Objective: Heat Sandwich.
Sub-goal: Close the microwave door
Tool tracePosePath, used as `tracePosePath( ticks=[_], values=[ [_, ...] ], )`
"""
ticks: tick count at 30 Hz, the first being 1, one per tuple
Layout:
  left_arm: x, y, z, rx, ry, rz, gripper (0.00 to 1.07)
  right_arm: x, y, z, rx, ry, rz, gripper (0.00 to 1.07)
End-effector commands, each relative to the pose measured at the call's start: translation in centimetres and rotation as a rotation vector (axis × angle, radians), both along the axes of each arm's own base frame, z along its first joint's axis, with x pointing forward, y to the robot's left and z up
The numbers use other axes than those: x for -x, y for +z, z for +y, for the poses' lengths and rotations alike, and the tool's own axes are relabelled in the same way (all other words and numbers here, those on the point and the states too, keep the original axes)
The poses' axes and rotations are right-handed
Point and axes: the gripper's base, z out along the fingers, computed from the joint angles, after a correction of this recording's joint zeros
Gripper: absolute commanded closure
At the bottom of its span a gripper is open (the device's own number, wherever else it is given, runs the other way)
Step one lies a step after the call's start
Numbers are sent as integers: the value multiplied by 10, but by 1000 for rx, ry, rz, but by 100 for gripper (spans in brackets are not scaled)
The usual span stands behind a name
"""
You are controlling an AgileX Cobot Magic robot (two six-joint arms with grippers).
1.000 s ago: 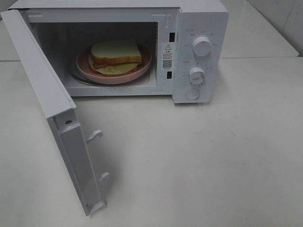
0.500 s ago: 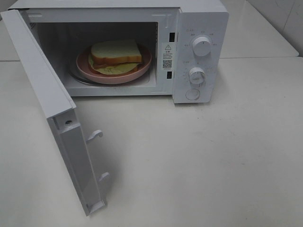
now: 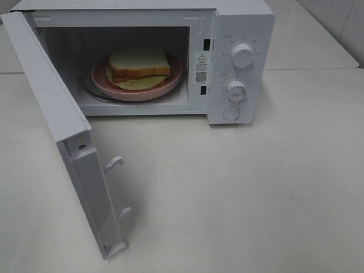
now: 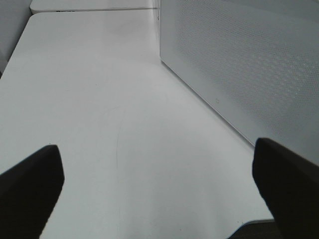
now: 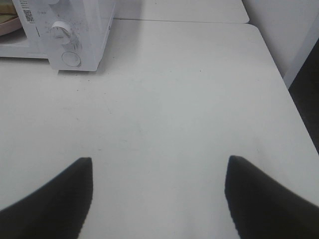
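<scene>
**One sandwich in the open microwave, both pincers spread and holding nothing**

One white microwave [image 3: 242,23] stands at the back of the worktop [image 3: 256,187], its single door [image 3: 51,96] swung wide open on the left of the high view. Inside the cavity lies one round pink plate [image 3: 136,94], and on it sits the one sandwich [image 3: 139,61], white bread with a brown crust and pale yellow-green filling showing under its near edge. The sandwich is smaller than the plate and covers its middle.

The control panel to the right of the cavity carries two knobs, an upper one [image 3: 243,56] and a lower one [image 3: 236,91], with one round button [image 3: 231,113] below them. One label [image 3: 201,67] is stuck on the frame beside the cavity. Two white latch hooks [image 3: 114,164] [image 3: 124,213] stick out from the door's free edge.

There are two pincers. The left pincer [image 4: 155,145] has its two dark fingers wide apart over bare worktop, beside a white dot-patterned panel. The right pincer [image 5: 159,160] also stands apart and grips nothing, above the worktop, well apart from the microwave's control panel.
</scene>
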Motion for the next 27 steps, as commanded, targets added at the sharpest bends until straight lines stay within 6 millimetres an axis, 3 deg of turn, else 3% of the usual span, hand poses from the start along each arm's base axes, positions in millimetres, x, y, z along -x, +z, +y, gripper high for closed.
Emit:
tracePosePath(
  ticks=[1,8,15,20,22,23,26,27],
  values=[
    [2,1,0,8,-3,-29,9,4,0,0,2,-5,-32,36],
    [2,2,0,10,-5,-38,9,4,0,0,2,-5,-32,36],
    [-6,19,1,6,4,-70,13,4,0,0,2,-5,-32,36],
    [-25,21,0,13,4,-6,27,4,0,0,2,-5,-32,36],
    [-38,22,1,15,7,29,41,4,0,0,2,-5,-32,36],
    [-38,22,1,15,7,29,41,4,0,0,2,-5,-32,36],
    [-50,22,1,16,9,64,55,4,0,0,2,-5,-32,36],
    [-59,22,1,17,12,68,64,4,0,0,2,-5,-32,36]
  ],
)
